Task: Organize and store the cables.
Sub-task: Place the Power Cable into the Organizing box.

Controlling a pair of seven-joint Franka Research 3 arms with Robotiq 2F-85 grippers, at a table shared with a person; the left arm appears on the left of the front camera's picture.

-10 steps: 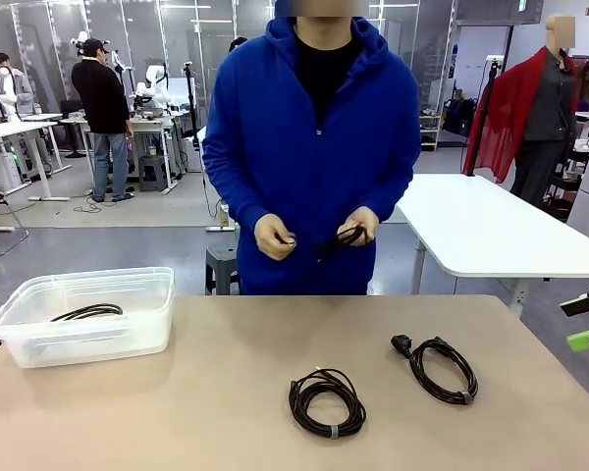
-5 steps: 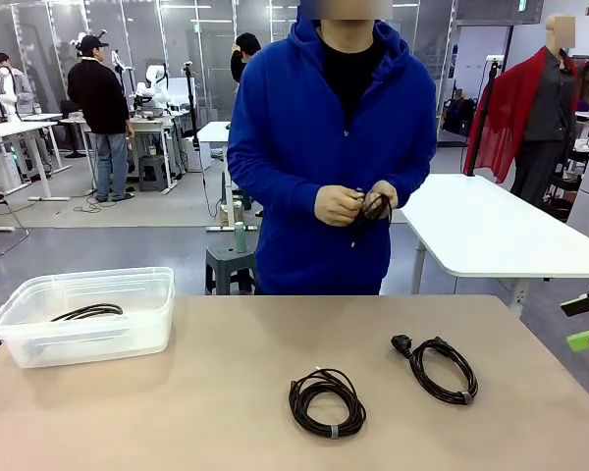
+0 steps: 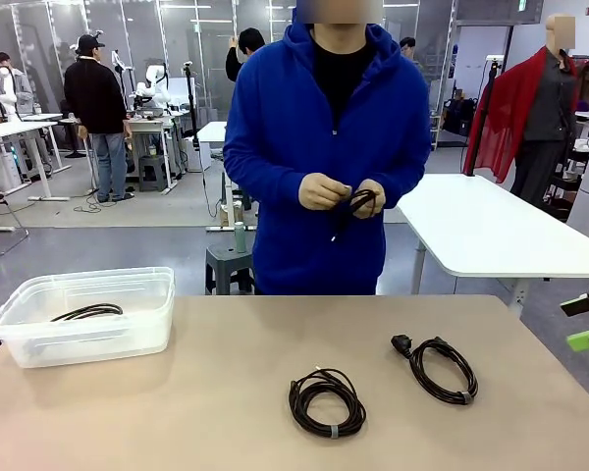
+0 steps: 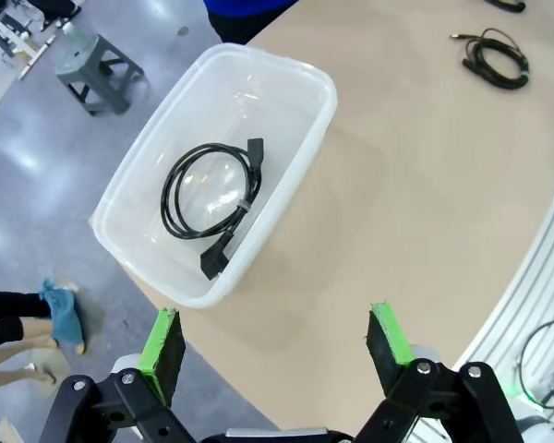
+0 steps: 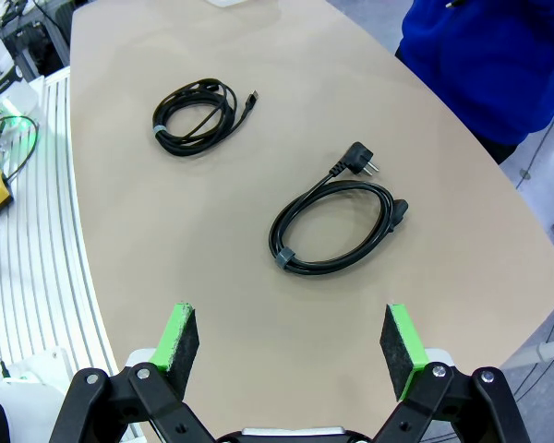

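Two black coiled cables lie on the tan table: one at the centre front, one with a plug at the right. A third coil rests inside the clear plastic bin at the left. The person across the table holds another black cable in both hands at chest height. My left gripper hangs open above the table edge beside the bin and its coil. My right gripper is open too, to the right of the plug coil, with the other coil farther off. Its green pads show at the right edge.
The table is bare between the bin and the coils. A grey stool stands behind the table, beside the person. A white table stands at the back right, and other people work at benches far left.
The person has shifted to the right and raised both hands, working the cable between them. My left gripper has moved and turned a little; my right gripper and the coils on the table have stayed put.
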